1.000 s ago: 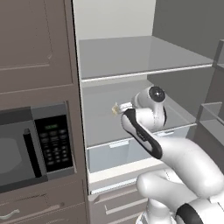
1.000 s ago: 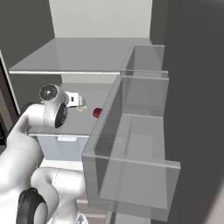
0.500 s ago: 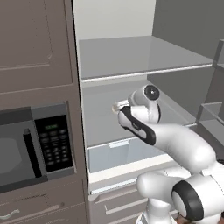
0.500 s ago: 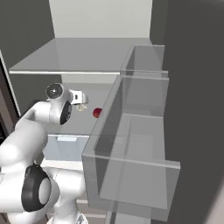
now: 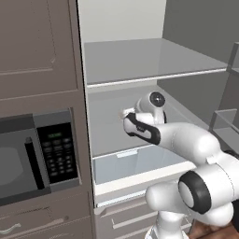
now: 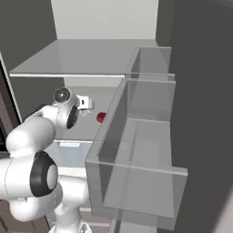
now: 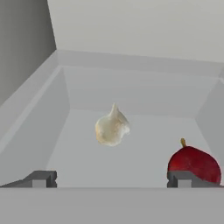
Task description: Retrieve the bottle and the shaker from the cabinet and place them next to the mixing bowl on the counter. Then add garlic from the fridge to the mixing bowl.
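Garlic, a pale whitish bulb with a pointed tip, lies on the middle shelf of the fridge, near the centre of the hand view and a little way in from the shelf's front edge; to its right in that view, apart from it, sits a red apple with a short stem, close to the shelf's front; in the right base view the apple shows as a small red shape just beyond the hand, on the same shelf; the gripper points into the fridge at shelf height, with its fingers spread wide apart, one at the lower left and one at the lower right of the hand view, the right one in front of the apple's base; nothing is held between them, and the garlic lies ahead of the gap; in the left base view the white arm reaches from the lower right into the open fridge, above a translucent drawer; a black-panelled microwave sits in the cupboard wall to the left of the fridge; clear door bins stand in the foreground of the right base view.
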